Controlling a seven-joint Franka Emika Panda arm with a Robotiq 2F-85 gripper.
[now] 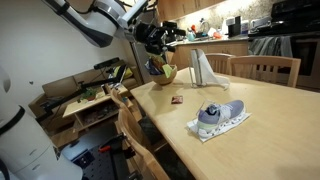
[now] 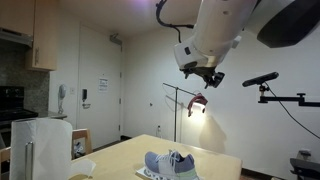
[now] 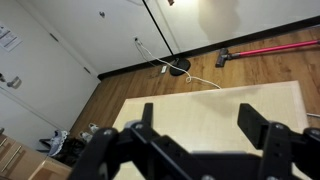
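Bowl (image 1: 161, 73), light brown, sits at the far corner of the worktop (image 1: 255, 95), beyond the end effector (image 1: 156, 52), which hangs high above the worktop without touching. Several things lie in the bowl and stick up out of it.

It looks like a rigid, smooth-walled dish, probably light, and likely to skate or tip if nudged from the side. I can't tell whether it is ceramic or plastic, so I would treat it as breakable. The rim is the sensible place to take it, one finger inside and one outside, on the side at 12 o'clock nearest the arm.

From the bowl, a small dark-red thing (image 1: 176, 100) lies at 5 o'clock, and a blue-grey shoe (image 1: 220, 115) rests on a white cloth (image 1: 200, 131) at 4 o'clock. A white paper towel roll stands at 3 o'clock.

The wrist view alone settles the end effector (image 3: 200, 135). Its fingers (image 3: 146, 122) are spread wide with only bare worktop (image 3: 210, 105) between them, so it is released and empty. That view misses the bowl and the shoe. An exterior view shows the end effector (image 2: 203, 76) high above the shoe (image 2: 170, 162), but I cannot pick out the bowl there.
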